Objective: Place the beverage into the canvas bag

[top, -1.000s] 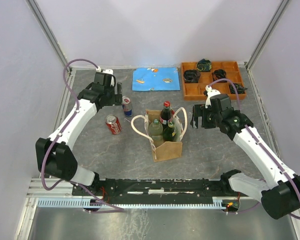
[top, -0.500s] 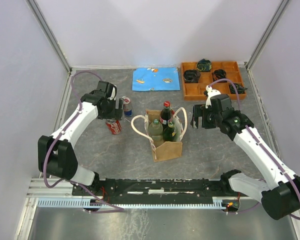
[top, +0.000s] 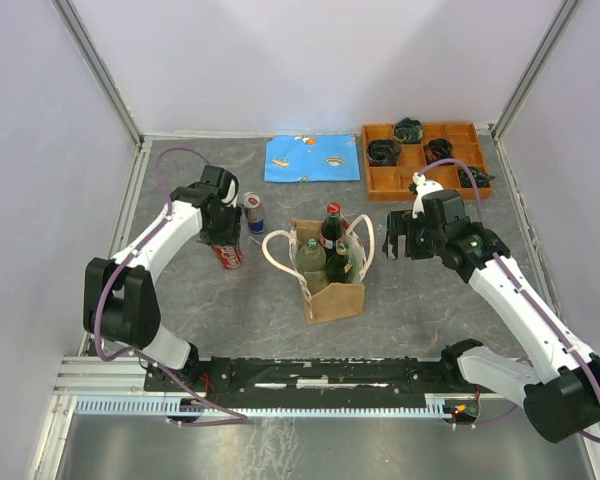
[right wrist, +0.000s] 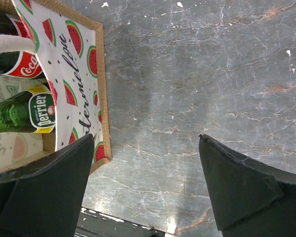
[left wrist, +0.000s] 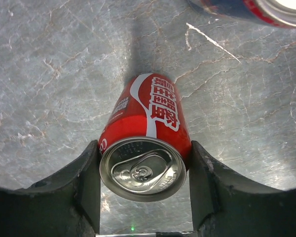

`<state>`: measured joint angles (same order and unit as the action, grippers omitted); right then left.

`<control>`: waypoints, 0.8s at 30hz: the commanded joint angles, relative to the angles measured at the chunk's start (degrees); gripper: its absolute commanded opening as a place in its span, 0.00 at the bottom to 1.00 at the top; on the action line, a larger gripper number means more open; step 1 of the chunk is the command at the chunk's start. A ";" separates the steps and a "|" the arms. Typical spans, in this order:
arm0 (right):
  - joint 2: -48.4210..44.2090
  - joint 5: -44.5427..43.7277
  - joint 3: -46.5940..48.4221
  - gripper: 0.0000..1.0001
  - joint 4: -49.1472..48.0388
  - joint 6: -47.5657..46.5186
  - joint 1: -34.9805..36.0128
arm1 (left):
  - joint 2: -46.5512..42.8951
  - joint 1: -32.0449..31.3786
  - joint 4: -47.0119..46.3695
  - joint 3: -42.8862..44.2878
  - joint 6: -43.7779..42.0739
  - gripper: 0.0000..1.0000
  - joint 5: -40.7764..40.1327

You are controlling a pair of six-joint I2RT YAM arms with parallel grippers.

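Observation:
A red cola can [left wrist: 148, 118] stands on the grey table, left of the canvas bag [top: 336, 300]. My left gripper [left wrist: 143, 187] has come down over the can [top: 228, 254]; its two fingers press the can's sides just below the rim. The tan bag with cream handles stands at the middle and holds a red-capped cola bottle [top: 332, 222], a green Perrier bottle [right wrist: 24, 114] and a clear bottle [top: 310, 258]. My right gripper [right wrist: 145, 163] is open and empty just right of the bag [right wrist: 102, 89], well above the table; it also shows in the top view [top: 396, 245].
A blue and silver can [top: 253, 212] stands just behind the red can, also in the left wrist view [left wrist: 246, 10]. A blue mat [top: 312, 158] lies at the back. An orange compartment tray [top: 392, 182] with dark items sits at the back right.
My left gripper has moved forward from beside the blue and silver can and down over the red can. The right arm and the bag have not moved.

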<state>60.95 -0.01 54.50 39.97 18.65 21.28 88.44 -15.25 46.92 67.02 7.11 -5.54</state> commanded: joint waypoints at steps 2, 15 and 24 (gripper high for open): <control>-1.57 -0.52 -0.01 0.95 -0.73 -0.01 0.13 | -1.93 -0.05 1.15 -0.02 -1.82 0.21 1.23; -0.93 0.09 0.01 0.95 -1.50 0.15 0.10 | -10.06 0.30 2.43 12.43 -2.96 0.03 1.44; -1.31 0.44 -1.37 0.95 -2.50 0.39 0.12 | -14.43 0.31 -10.03 28.31 -2.76 0.03 2.17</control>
<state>60.49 0.05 53.84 39.72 18.68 21.28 77.67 -15.18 49.67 86.17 6.72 -4.45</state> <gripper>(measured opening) 0.945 0.709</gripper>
